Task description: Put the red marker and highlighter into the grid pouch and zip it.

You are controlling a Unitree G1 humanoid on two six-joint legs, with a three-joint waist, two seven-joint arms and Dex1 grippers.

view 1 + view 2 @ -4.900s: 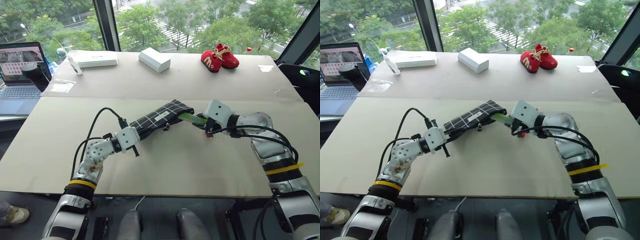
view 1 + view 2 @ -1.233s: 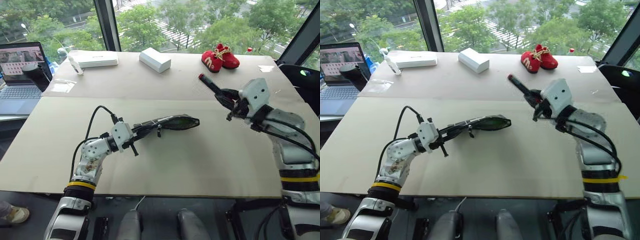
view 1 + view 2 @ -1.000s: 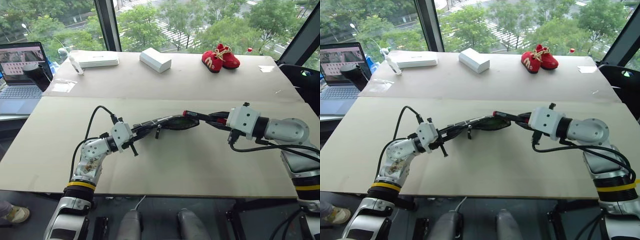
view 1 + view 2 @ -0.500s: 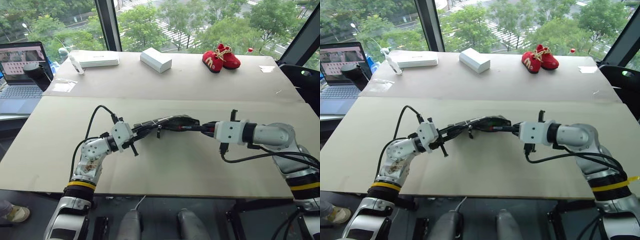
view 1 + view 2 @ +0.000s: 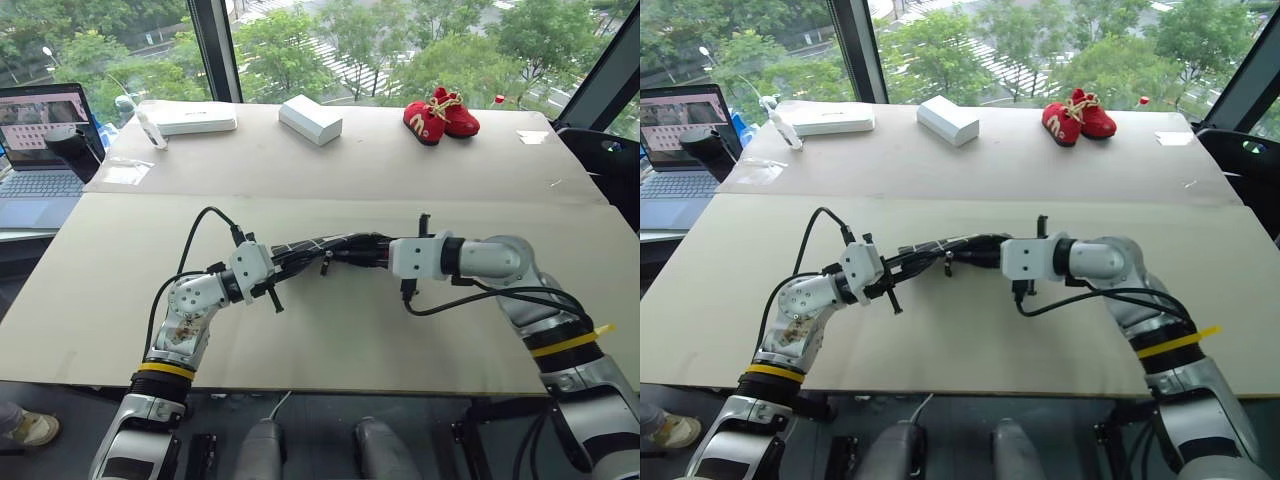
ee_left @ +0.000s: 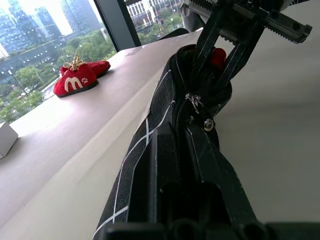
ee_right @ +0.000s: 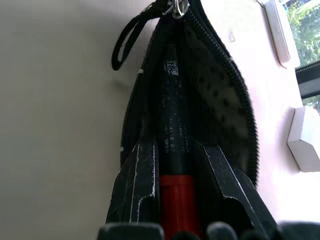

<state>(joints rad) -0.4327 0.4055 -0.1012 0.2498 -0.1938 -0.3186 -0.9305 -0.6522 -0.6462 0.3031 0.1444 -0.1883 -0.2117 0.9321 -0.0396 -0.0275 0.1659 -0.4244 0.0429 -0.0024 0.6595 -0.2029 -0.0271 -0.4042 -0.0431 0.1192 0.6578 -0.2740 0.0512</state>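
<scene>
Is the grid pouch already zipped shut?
No, the grid pouch gapes open, and the red marker goes into its mouth.

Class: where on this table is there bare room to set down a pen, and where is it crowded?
Bare: the table's near strip below the grid pouch, and the stretch between pouch and red shoes. Crowded: mid-table, where both grippers meet at the pouch.
</scene>
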